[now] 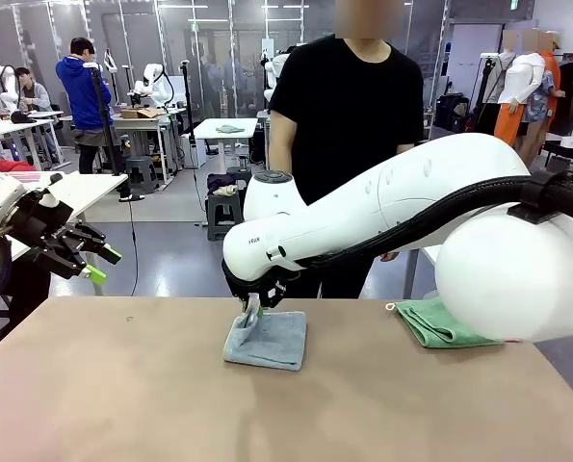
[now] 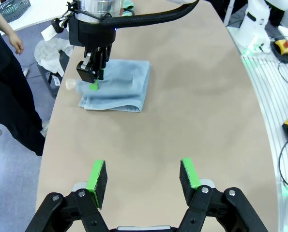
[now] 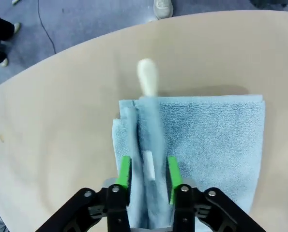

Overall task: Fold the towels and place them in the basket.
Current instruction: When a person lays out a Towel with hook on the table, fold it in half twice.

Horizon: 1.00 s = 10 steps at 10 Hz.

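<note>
A pale grey-blue towel (image 1: 272,342) (image 2: 124,82) (image 3: 211,140) lies folded near the table's middle. One raised fold at its left edge stands up between the fingers of my right gripper (image 1: 253,306) (image 2: 93,77) (image 3: 146,171). The green pads stand a little apart on either side of that fold, and the fold looks blurred. A mint green towel (image 1: 440,322) lies folded at the table's far right, partly behind my right arm. My left gripper (image 1: 98,265) (image 2: 144,174) hangs open and empty above the table's left side. The basket is at the top-left corner of my left wrist view.
A person in black (image 1: 349,125) stands at the far edge, hands down; one hand (image 2: 15,43) hangs beside the table. A small pale blurred thing (image 3: 147,77) shows just past the towel's far edge. Bare tabletop (image 1: 122,385) spreads across the front and left.
</note>
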Each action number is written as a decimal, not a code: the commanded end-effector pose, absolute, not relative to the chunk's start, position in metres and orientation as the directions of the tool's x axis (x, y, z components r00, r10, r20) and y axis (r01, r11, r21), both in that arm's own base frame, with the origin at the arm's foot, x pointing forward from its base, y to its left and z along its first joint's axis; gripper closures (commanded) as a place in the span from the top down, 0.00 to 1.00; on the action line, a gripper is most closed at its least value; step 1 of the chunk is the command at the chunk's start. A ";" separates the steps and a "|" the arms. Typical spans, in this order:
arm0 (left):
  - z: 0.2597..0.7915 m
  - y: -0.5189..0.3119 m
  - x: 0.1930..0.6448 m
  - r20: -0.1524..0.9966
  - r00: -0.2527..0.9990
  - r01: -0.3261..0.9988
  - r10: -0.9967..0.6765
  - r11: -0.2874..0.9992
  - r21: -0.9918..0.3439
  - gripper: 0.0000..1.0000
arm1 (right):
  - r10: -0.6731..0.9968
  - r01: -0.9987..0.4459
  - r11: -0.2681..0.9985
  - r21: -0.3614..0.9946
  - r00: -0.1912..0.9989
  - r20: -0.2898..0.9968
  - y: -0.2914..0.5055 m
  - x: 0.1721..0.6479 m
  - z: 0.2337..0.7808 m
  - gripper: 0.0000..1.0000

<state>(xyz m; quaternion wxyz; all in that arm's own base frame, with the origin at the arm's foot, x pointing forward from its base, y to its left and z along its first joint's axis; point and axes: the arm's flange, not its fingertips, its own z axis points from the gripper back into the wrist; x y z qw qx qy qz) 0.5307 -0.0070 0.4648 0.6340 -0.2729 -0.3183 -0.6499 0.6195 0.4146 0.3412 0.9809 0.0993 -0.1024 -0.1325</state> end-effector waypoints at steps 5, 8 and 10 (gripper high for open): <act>0.465 -0.007 0.531 0.757 -0.048 0.997 -0.652 0.008 0.071 0.76 | -0.195 0.172 0.974 0.148 0.967 0.163 0.357 0.565 0.357 0.87; 0.465 -0.007 0.531 0.757 -0.048 0.997 -0.652 0.008 0.071 0.76 | -0.088 0.067 0.989 0.129 0.983 0.163 0.304 0.542 0.358 0.87; 0.465 -0.007 0.531 0.757 -0.048 0.997 -0.652 0.008 0.071 0.76 | -0.108 0.080 0.980 0.181 0.983 0.150 0.291 0.535 0.358 0.87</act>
